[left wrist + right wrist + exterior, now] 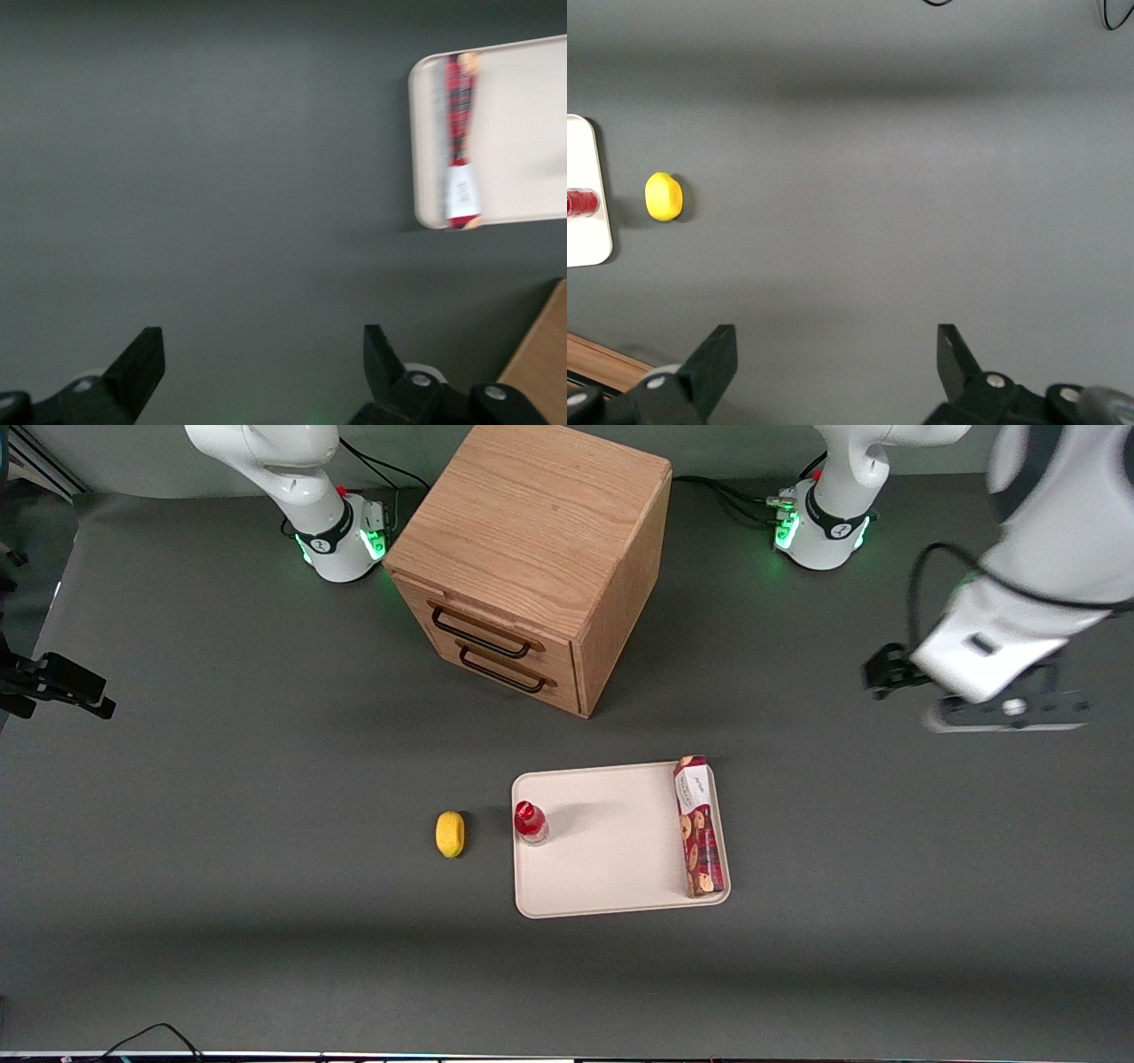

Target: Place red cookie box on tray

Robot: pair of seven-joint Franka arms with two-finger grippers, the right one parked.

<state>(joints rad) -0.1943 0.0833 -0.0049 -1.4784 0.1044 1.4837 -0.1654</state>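
The red cookie box (698, 828) lies flat on the tray (611, 859), along the tray's edge toward the working arm's end, its white label end pointing toward the cabinet. It also shows in the left wrist view (459, 142), on the tray (523, 133). My left gripper (889, 671) hovers above bare table toward the working arm's end, well apart from the tray and farther from the front camera than it. In the left wrist view the gripper (261, 354) is open wide and holds nothing.
A small red-capped bottle (530, 822) stands on the tray's edge toward the parked arm's end. A yellow lemon (450, 833) lies on the table beside it. A wooden two-drawer cabinet (532, 558) stands farther from the front camera than the tray.
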